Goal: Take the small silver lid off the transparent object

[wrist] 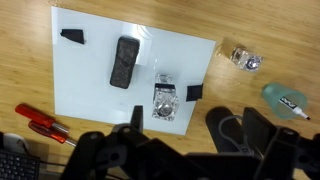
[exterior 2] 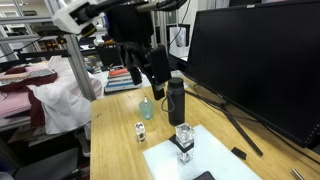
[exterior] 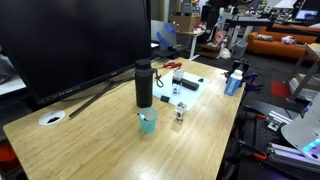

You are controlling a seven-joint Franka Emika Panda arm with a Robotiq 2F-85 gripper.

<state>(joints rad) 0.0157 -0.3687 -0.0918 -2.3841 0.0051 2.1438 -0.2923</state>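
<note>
The transparent object (exterior 2: 140,132) is a slim clear container standing upright on the wooden table (exterior 2: 115,135), beside the white mat (exterior 2: 205,158). The small silver lid (wrist: 246,61) sits on its top. It also shows in an exterior view (exterior: 180,113). My gripper (exterior 2: 148,68) hangs high above the table, over the white mat, well apart from the container. It is open and empty. In the wrist view my gripper (wrist: 196,125) has its fingers spread at the bottom of the frame, and the container is at the upper right.
A tall clear jar (wrist: 165,100) and flat black pieces (wrist: 125,62) lie on the white mat. A teal cup (exterior 2: 147,108) stands by the bottle. Red screwdrivers (wrist: 40,122) lie beside the mat. A large monitor (exterior: 75,40) stands on the table.
</note>
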